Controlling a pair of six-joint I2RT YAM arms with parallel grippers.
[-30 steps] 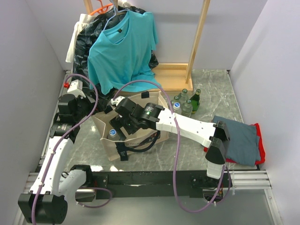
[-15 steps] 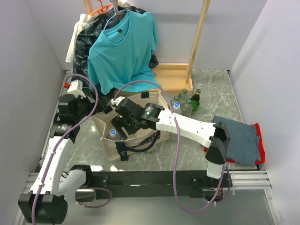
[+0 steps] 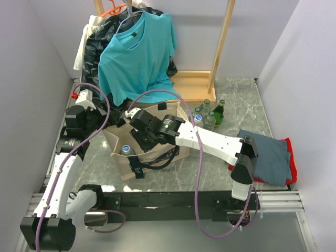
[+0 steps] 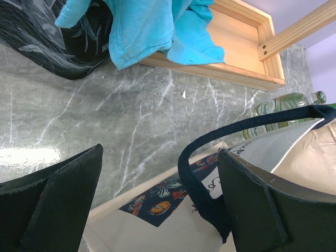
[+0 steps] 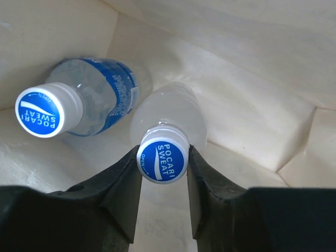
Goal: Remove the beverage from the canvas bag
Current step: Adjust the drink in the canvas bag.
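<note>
Now that the right claw (image 5: 163, 159) in the canvas bag (image 3: 122, 169) has drawn its two fingers in from wide apart, you are looking at a grip forming on the beverage bottle (image 5: 169, 111). In the right wrist view, the dark fingers are pressing against both sides of the bottle's neck, just under its blue and white cap, which is sitting squarely between them. The clear body of the bottle is stretching away beyond the fingertips, resting against the bag's pale inner wall. A second bottle (image 5: 94, 97), with a blue label and a matching cap, is sitting just left of the claw, beside the gripped one and untouched by the fingers.

The left claw (image 4: 160, 157) is standing wide apart outside the bag, holding nothing. The bag's black strap handle (image 4: 190, 178) is looping just inside the finger on the right of its view.

In my judgement, the reach is ending and the lift is coming next. You are likely needing a straight pull up through the bag's mouth, and the narrow hold under the cap could be letting the bottle swing or slip.
</note>
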